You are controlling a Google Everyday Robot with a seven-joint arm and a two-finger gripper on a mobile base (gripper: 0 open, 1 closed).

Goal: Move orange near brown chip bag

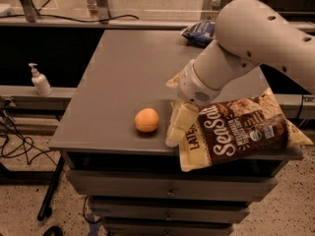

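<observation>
The orange [147, 120] lies on the grey table [118, 73] near its front edge. The brown chip bag [241, 132] with "Sea Salt" script lies flat at the front right corner and hangs slightly over the edge. My gripper [176, 126] points down between the two, just right of the orange and at the bag's left end. Its cream fingers [173, 129] stand apart and hold nothing. A small gap separates them from the orange. The white arm [246, 38] reaches in from the upper right and covers part of the bag's top.
A dark blue chip bag [199, 32] lies at the table's back right edge. A white pump bottle [39, 80] stands on a ledge to the left. Drawers sit below the tabletop, and cables run on the floor at the left.
</observation>
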